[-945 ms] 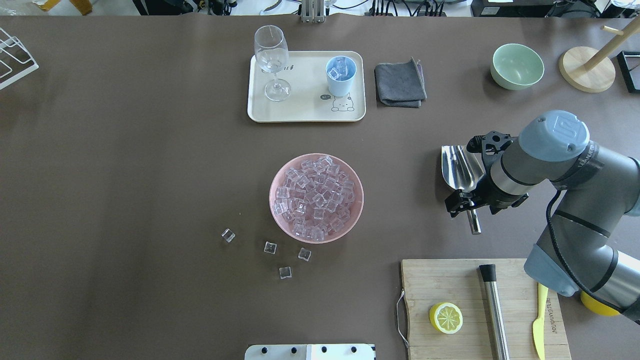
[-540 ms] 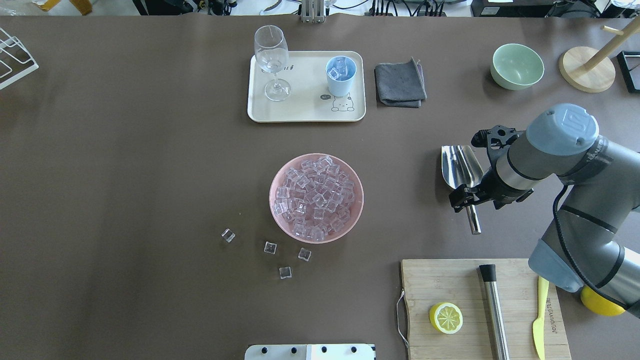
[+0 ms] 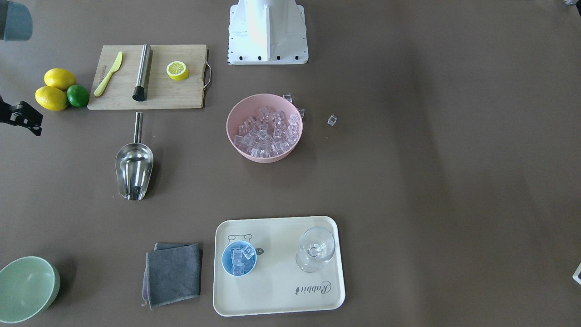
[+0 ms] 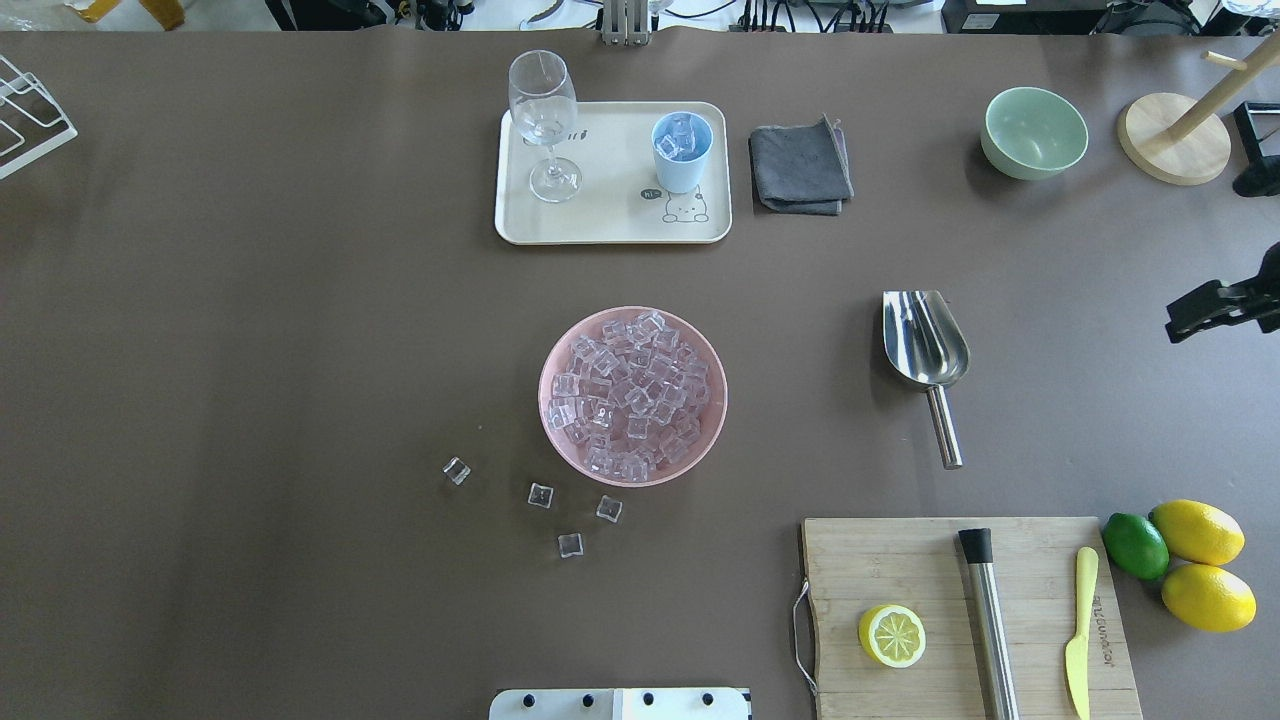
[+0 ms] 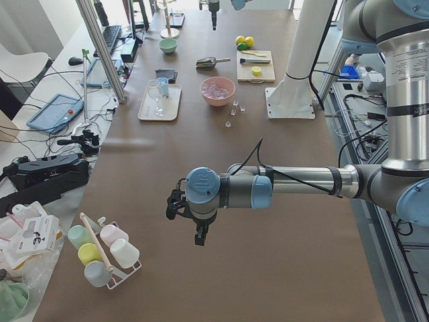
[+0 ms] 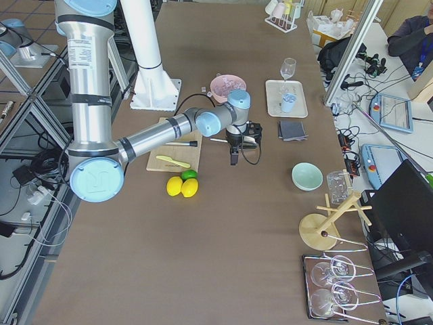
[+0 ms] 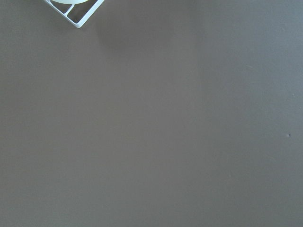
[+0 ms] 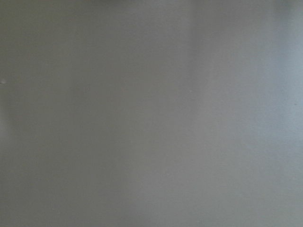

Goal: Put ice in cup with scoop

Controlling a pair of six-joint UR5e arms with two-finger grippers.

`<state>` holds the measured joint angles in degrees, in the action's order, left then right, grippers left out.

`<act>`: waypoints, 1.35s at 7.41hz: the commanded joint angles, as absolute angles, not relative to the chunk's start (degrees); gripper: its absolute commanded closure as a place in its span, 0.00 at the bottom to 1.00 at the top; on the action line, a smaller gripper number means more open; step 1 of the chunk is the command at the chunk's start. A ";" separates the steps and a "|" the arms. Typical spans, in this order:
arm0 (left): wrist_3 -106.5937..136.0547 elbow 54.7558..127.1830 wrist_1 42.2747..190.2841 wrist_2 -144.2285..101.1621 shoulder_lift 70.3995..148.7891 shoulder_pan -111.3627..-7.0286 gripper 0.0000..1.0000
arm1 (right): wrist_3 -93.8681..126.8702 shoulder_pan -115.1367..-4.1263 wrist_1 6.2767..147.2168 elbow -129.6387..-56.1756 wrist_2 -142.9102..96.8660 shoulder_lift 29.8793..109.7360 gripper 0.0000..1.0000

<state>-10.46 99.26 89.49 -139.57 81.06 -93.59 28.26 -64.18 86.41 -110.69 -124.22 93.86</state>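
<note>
The steel scoop (image 4: 928, 352) lies flat on the brown worktop (image 4: 250, 350), well to the robot's right of the pink bowl (image 4: 708, 436) and apart from it, with nothing gripping it. Its long axis runs almost straight away from the robot, tilted slightly. The trough faces up with its open mouth pointing to the far edge, and the thin handle points back toward the robot.

The pink bowl is heaped with ice (image 4: 632, 395). Four loose cubes (image 4: 540, 495) lie on the worktop just on the robot's side of the bowl, toward its left. Beyond the bowl on the far side, the light-blue cup (image 4: 683, 165) stands upright on a cream tray (image 4: 610, 210) with several cubes inside it. A wine glass (image 4: 543, 110) stands beside it on the same tray. Nearer the robot than the bowl and to its right lies a wooden cutting board (image 4: 880, 560), just short of the scoop's handle end.

The right gripper (image 4: 1190, 315) sits far out to the robot's right of the bowl, past the scoop. Only a dark sliver shows, so its opening cannot be told. The left gripper (image 5: 200, 238) hangs far to the bowl's left over bare worktop, and its spread cannot be told either.
</note>
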 commanded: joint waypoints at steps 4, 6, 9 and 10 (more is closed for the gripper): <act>-10.46 99.32 89.30 -139.48 80.95 -94.04 0.01 | -1.57 -86.29 86.48 -100.65 -129.63 98.96 0.00; -10.37 99.32 89.30 -139.48 80.95 -94.04 0.01 | -1.58 -86.84 86.48 -99.76 -129.64 98.96 0.00; -10.28 99.23 89.21 -139.48 80.51 -94.39 0.01 | -1.23 -87.10 86.48 -98.53 -130.95 98.53 0.00; -10.11 99.14 89.12 -139.48 80.51 -94.39 0.01 | -1.23 -87.19 86.48 -98.35 -131.39 98.53 0.00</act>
